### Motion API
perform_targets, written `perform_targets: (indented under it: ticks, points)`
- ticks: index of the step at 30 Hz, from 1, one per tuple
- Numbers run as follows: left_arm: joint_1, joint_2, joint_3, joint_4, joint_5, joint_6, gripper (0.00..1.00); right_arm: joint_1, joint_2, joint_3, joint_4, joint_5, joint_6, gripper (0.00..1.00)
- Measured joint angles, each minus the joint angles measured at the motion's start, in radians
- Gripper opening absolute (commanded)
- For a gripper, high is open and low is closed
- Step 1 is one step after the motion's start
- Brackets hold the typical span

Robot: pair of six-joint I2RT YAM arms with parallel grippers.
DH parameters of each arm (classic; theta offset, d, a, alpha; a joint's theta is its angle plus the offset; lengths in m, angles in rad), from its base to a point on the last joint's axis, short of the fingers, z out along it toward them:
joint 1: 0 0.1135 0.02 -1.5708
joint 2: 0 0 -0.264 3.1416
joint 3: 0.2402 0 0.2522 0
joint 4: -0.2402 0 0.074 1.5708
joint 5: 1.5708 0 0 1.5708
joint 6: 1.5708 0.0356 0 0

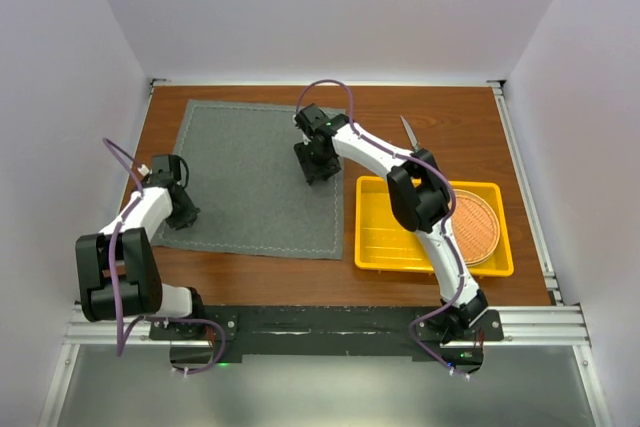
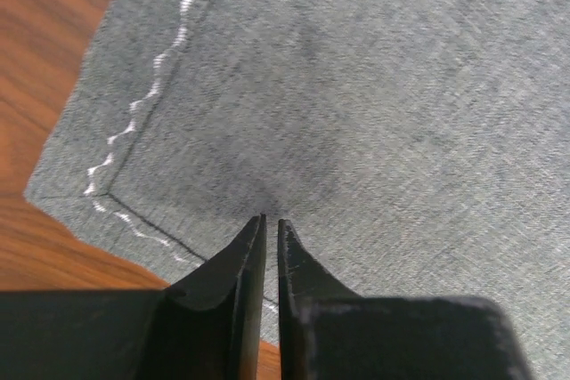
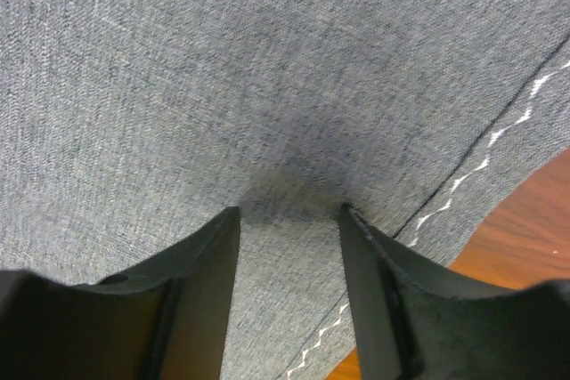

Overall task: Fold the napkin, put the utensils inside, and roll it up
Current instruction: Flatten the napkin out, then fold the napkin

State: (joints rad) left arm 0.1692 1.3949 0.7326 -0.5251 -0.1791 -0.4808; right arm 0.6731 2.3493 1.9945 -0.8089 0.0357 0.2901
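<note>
Napkin point(image 1: 250, 177) lies flat on the counter point(image 1: 420, 107), square, with no long axis. Left fingers point(image 2: 236, 278) are nearly closed, tips on the cloth by its corner; whether they pinch it, I can't tell. Right fingers point(image 3: 370, 273) are spread, holding nothing, tips on the cloth beside its stitched edge. Utensil point(image 1: 408, 132) lies to their right, long axis near-to-far.

Top view: wrist bodies cover fingertips of both grippers, so you can't see contact with napkin point(image 1: 250, 177). Right arm point(image 1: 420, 197) hides part of tray point(image 1: 385, 247) and right side of mat point(image 1: 482, 232). Utensil point(image 1: 408, 131) is thin sliver, near end lost behind arm, too small for you to tell kind.

Left wrist view: napkin cut off top and right. Left gripper point(image 2: 271, 222) shows hairline slit; you can't tell if cloth is pinched.

Right wrist view: right gripper point(image 3: 289, 211) finger bases cut off at bottom edge.
</note>
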Motion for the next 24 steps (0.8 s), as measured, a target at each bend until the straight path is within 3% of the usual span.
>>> perform_targets:
  ticks: [1,4,9,12,18,24]
  points:
    - [0.0,-0.006,0.0,-0.01,-0.005,-0.006,0.38,0.0,0.006,0.019,-0.018,0.0,-0.003,0.62]
    - [0.001,-0.053,0.008,-0.05,-0.02,-0.029,0.54,-0.001,0.031,0.118,-0.105,-0.043,0.003,0.69]
    - [0.014,-0.17,0.059,-0.093,-0.047,-0.114,0.67,0.008,-0.056,0.171,-0.203,-0.162,0.027,0.77]
    - [0.066,-0.216,0.057,-0.092,-0.053,-0.182,0.61,0.035,-0.239,0.048,-0.232,-0.214,0.027,0.77]
    - [0.294,-0.254,0.004,-0.056,-0.037,-0.266,0.57,0.07,-0.556,-0.109,-0.282,-0.264,0.02,0.77]
    - [0.373,-0.243,-0.059,-0.007,-0.029,-0.304,0.56,0.06,-0.669,-0.221,-0.318,-0.26,0.019,0.77]
